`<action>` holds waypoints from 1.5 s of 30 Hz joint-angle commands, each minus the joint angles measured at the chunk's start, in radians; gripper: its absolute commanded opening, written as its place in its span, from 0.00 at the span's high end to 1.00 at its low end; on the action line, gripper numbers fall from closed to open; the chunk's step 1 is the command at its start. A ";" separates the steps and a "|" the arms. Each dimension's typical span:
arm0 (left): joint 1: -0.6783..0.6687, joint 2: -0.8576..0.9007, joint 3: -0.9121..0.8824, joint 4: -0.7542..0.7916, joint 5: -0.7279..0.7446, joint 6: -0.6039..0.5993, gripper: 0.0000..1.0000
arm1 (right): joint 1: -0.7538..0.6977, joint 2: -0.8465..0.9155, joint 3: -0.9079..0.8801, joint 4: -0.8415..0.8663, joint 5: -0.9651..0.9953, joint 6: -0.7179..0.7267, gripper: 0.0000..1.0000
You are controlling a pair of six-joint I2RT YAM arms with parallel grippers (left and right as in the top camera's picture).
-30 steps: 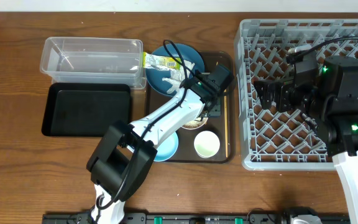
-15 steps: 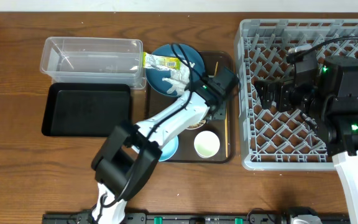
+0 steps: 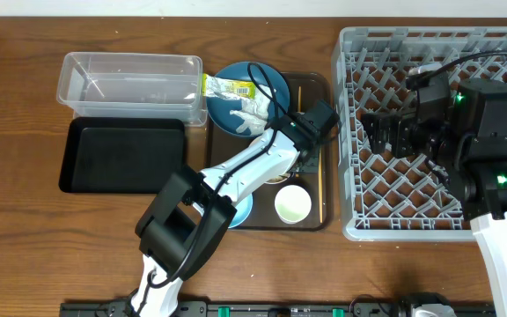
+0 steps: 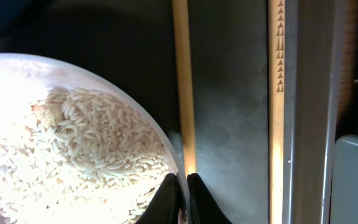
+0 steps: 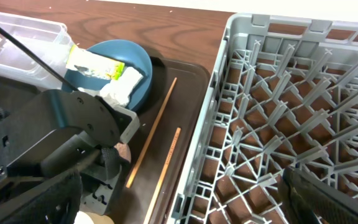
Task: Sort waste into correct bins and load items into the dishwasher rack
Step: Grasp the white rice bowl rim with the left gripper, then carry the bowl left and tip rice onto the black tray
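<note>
My left gripper (image 4: 182, 198) is shut on the rim of the white bowl (image 4: 157, 134), one finger inside and one outside. The bowl holds loose white rice (image 4: 73, 143). From overhead the left gripper (image 3: 299, 161) covers most of that bowl on the brown serving tray (image 3: 322, 86). Two wooden chopsticks (image 4: 182, 81) (image 4: 276, 93) lie beside the bowl. The dark blue plate (image 3: 227, 104) carries the yellow-green wrapper (image 3: 227, 86) and crumpled tissue (image 3: 250, 114). A light blue bowl (image 3: 241, 210) and pale green cup (image 3: 293, 204) sit at the tray's front. My right gripper (image 3: 378, 132) hangs open and empty over the grey rack (image 3: 429, 53).
The clear tub (image 3: 130, 77) stands at the back left, with the shallow black tray (image 3: 121, 154) in front of it. The rack's left wall (image 5: 213, 124) runs right beside the serving tray's edge. Bare wooden table surrounds everything.
The left gripper has slid slightly right along the tray and closed from half open onto the white bowl's rim. The right arm has not moved.
</note>
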 commanded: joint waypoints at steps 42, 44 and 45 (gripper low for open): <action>1.042 -0.341 -0.105 -0.315 0.857 0.533 0.94 | 0.005 0.005 0.024 0.015 0.007 -0.016 0.01; 1.092 -0.338 -0.125 -0.307 0.921 0.565 0.94 | 0.005 0.005 0.024 0.019 0.006 -0.016 0.01; 1.113 -0.336 -0.135 -0.301 0.960 0.584 0.94 | 0.005 0.005 0.024 0.021 0.006 -0.016 0.01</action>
